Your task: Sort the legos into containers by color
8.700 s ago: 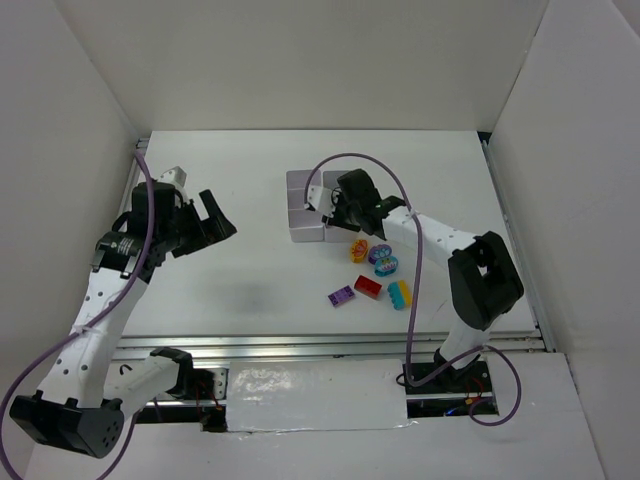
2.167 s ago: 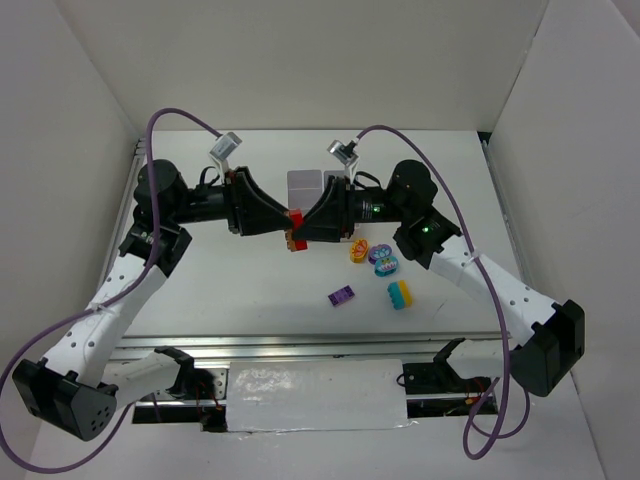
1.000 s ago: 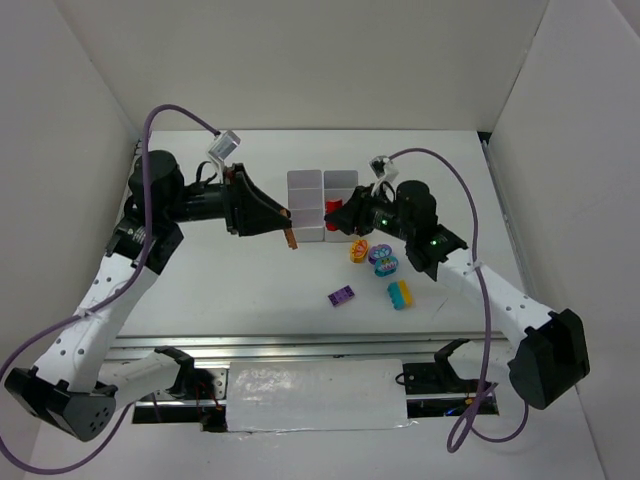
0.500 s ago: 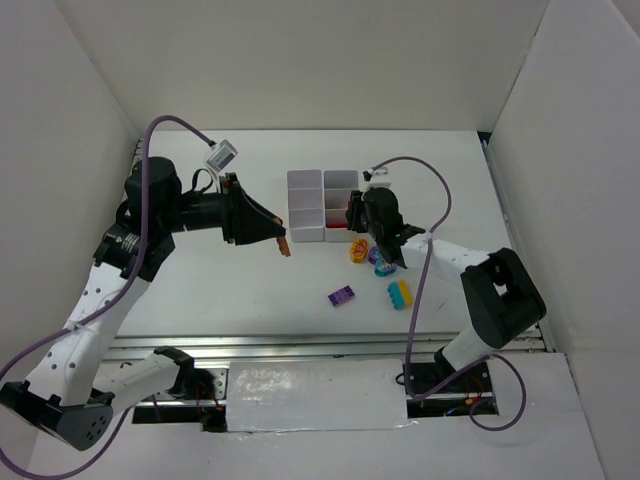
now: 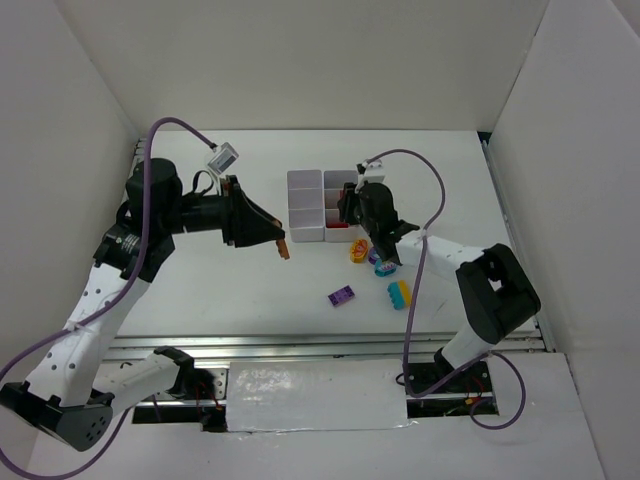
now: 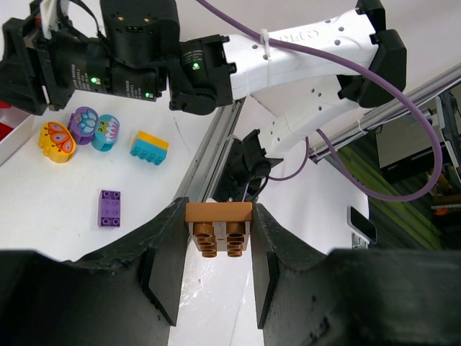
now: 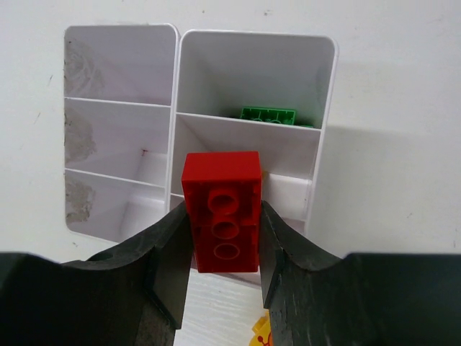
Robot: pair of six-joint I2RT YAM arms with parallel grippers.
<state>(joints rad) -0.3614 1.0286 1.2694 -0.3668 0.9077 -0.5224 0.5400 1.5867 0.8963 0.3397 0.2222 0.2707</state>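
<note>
Above the white plastic six-compartment container (image 7: 245, 72), my right hand (image 7: 220, 220) grips a red plastic brick (image 7: 221, 180); my left hand (image 6: 217, 234) pinches an orange brick (image 6: 218, 214) just left of it. Released off-centre, the red could strike a divider and join the green brick (image 7: 268, 114).

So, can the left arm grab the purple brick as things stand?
Probably not yet: the left gripper is shut on an orange brick. The purple brick itself lies in the open.

The white tabletop (image 5: 250, 290) carries the containers (image 5: 305, 236). Near them lie a purple lego (image 5: 341, 296), a blue-and-yellow lego (image 5: 400, 293) and an orange lego (image 5: 358, 250).
</note>
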